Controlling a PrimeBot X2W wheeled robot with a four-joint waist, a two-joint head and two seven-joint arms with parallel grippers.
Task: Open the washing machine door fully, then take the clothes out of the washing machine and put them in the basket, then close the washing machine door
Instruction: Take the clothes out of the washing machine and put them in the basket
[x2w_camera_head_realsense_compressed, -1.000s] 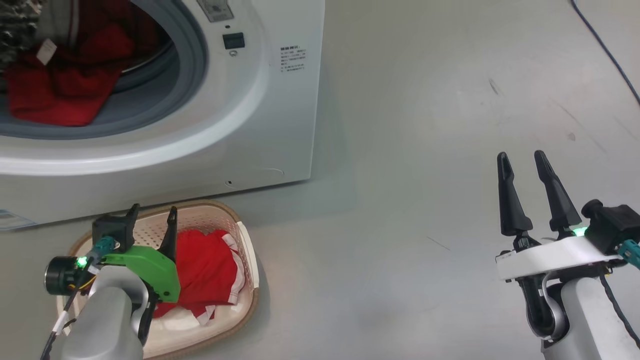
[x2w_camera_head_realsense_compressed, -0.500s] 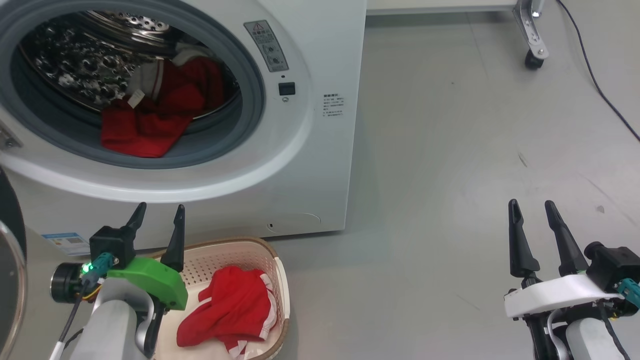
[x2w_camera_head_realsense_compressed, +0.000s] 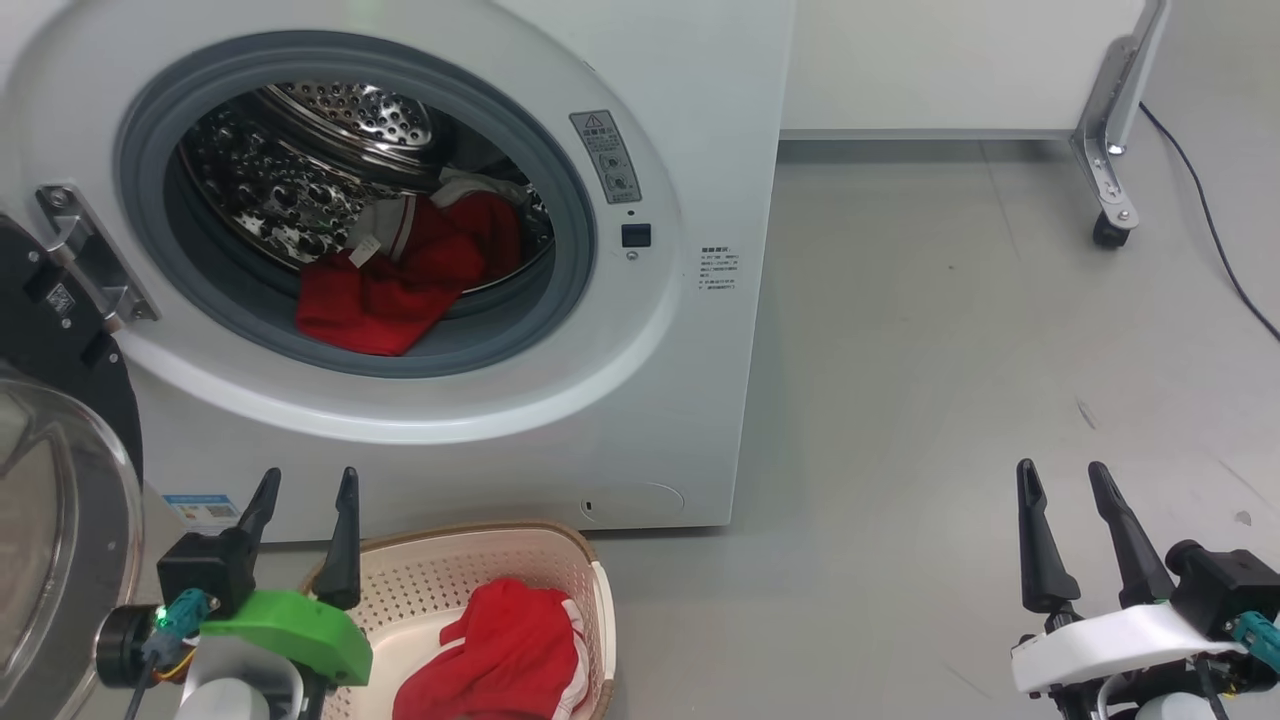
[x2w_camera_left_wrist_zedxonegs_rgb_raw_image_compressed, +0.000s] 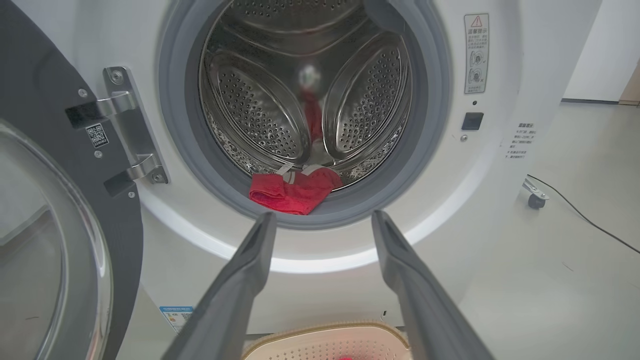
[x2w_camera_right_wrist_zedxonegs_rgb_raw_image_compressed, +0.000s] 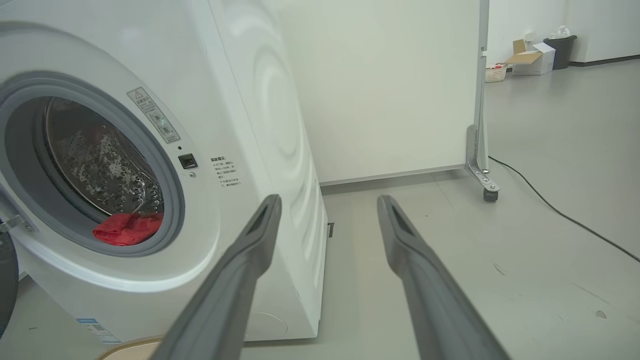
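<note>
Washing machine (x2w_camera_head_realsense_compressed: 700, 420) stands on the floor (x2w_camera_head_realsense_compressed: 950, 350), its door (x2w_camera_head_realsense_compressed: 60, 480) swung wide open at the left. Basket (x2w_camera_head_realsense_compressed: 470, 580) sits just before the machine, holding one red garment (x2w_camera_head_realsense_compressed: 500, 660). More red clothes (x2w_camera_head_realsense_compressed: 400, 285) lie at the front lip of the drum (x2w_camera_head_realsense_compressed: 300, 180). Left claw (x2w_camera_head_realsense_compressed: 309, 480), spread and empty, hangs near the basket's left rim. Right claw (x2w_camera_head_realsense_compressed: 1061, 470), spread and empty, is well apart over bare floor.

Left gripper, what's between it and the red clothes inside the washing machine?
In the head view, just the machine's white front rim and grey gasket lie between the left gripper and the clothes.
</note>
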